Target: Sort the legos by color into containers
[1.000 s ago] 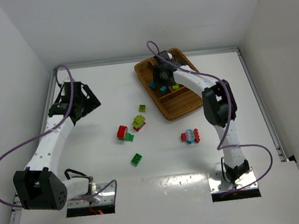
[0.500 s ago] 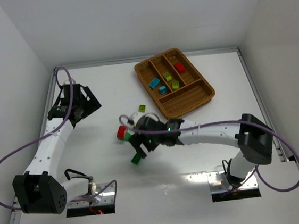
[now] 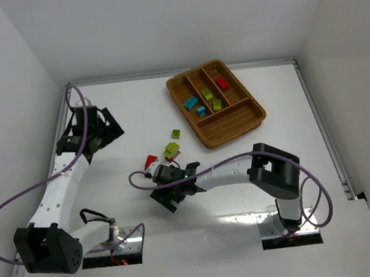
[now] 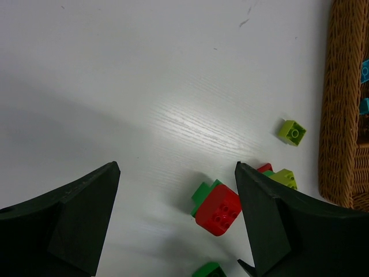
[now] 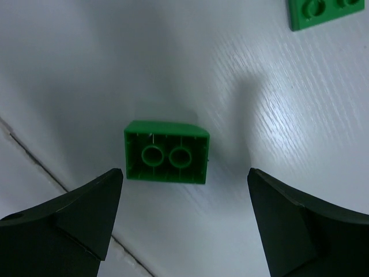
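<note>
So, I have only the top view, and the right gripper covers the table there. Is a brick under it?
Observer: Yes. In the right wrist view the right gripper is open around a dark green brick and does not touch it.
Operator: Does it lie studs up?
Observer: No. Its hollow side, with two round tubes, faces the camera.
Operator: And the left gripper?
Observer: In the left wrist view the left gripper is open and holds nothing.
</note>
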Robot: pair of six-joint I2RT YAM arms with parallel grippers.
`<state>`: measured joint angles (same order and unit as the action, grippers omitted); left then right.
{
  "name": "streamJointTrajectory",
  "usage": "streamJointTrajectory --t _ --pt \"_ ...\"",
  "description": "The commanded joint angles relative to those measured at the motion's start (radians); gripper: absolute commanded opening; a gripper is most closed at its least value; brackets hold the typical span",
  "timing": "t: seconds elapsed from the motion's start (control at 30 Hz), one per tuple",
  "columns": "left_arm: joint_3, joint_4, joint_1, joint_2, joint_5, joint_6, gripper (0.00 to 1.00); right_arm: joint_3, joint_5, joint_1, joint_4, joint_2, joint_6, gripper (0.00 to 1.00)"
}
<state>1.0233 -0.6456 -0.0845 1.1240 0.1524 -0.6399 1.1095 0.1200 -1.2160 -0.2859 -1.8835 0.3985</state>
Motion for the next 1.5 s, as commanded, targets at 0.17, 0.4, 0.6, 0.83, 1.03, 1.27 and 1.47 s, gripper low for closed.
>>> streamJointTrajectory --t 0.17,0.4,0.6,0.83,1.03,1.27,1.47 --pt "0.009 -0.011 0.008 -0.036 0.038 0.016 0.87 0.110 0.043 -0.008 0.048 -0.089 -0.035 0.86" --pt "0.018 -0.011 0.008 -0.018 0.038 0.016 0.87 0.110 0.096 -0.017 0.031 -0.077 -0.017 0.52" --pt "0.027 -0.011 0.008 -0.009 0.047 0.025 0.87 0.073 0.199 0.062 -0.038 0.065 0.022 0.44" --pt "0.027 -0.011 0.008 0.022 0.047 0.025 0.87 0.032 0.188 0.427 -0.102 0.242 0.095 0.44" --pt "0.037 0.000 0.008 0.054 0.015 0.025 0.87 0.078 0.189 0.707 -0.125 0.230 0.183 0.44" --pt "0.057 0.009 0.008 0.112 -0.036 0.055 0.87 0.119 0.138 0.889 -0.099 0.110 0.194 0.45" --pt "0.057 0.009 0.008 0.122 -0.054 0.065 0.87 0.191 0.129 0.929 -0.084 0.037 0.175 0.45"
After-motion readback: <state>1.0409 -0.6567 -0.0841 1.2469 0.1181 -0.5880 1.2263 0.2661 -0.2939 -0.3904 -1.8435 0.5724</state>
